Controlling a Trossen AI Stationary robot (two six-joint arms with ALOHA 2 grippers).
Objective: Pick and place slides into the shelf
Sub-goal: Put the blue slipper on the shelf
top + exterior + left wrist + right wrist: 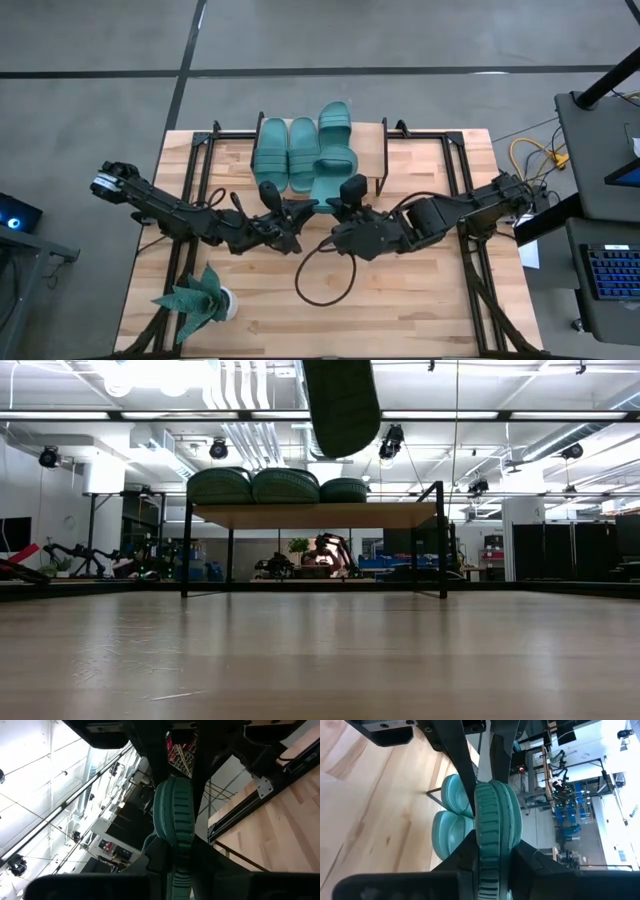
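Observation:
Three teal slides lie sole-down side by side on the shelf's (370,150) light wood top (310,515): two at its left (287,152) and one farther back (335,115). A fourth slide (328,180) hangs in the air in front of the shelf, showing high in the low view (340,405). My left gripper (300,208) reaches it from the table's left and my right gripper (348,195) from the right. Both are shut on it, and each wrist view shows it edge-on between that arm's fingers. My left gripper pinches the raised slide (172,815) between its two fingers, which lie along its two broad faces; the slide stands edge-on and clear of the table. Which end it has is hidden by the gripper. My right gripper pinches the same slide by its ribbed edge (495,820), one finger (465,770) on each broad face, reaching from the table's right. The slide is lifted clear, above the level of the shelf top.
A teal leafy plant in a white pot (200,300) stands near the table's front left corner. A black cable loop (325,280) hangs above the wood from the right arm. Black frames run along the table's left and right sides.

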